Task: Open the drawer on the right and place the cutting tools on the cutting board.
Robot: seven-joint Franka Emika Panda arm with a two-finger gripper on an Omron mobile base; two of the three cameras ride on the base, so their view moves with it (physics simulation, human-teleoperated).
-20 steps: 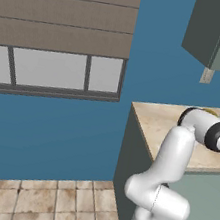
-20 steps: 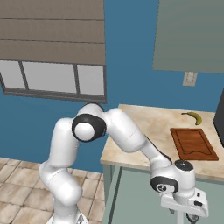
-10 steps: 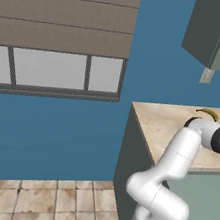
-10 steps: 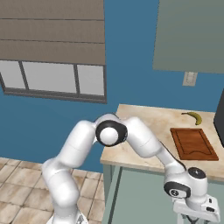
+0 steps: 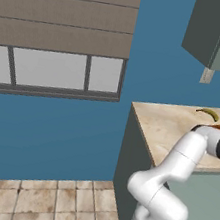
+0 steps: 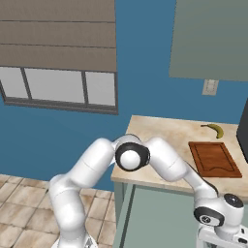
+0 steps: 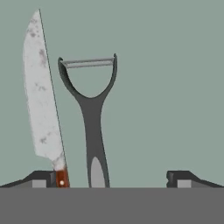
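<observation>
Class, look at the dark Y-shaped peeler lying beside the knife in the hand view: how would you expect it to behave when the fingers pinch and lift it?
The peeler looks rigid and moulded, so it probably won't flex. Its slim handle suggests it is light. Lying flat with a wide forked head, it seems unlikely to roll, though the smooth handle might slip or swivel if pinched off-centre.

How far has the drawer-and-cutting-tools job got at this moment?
Done: apparently the drawer, since the knife and peeler lie exposed on a grey-green surface below the hand. In hand: nothing yet; the open pincer hovers over them. Left: both tools must go onto the cutting board, which is bare.
</observation>
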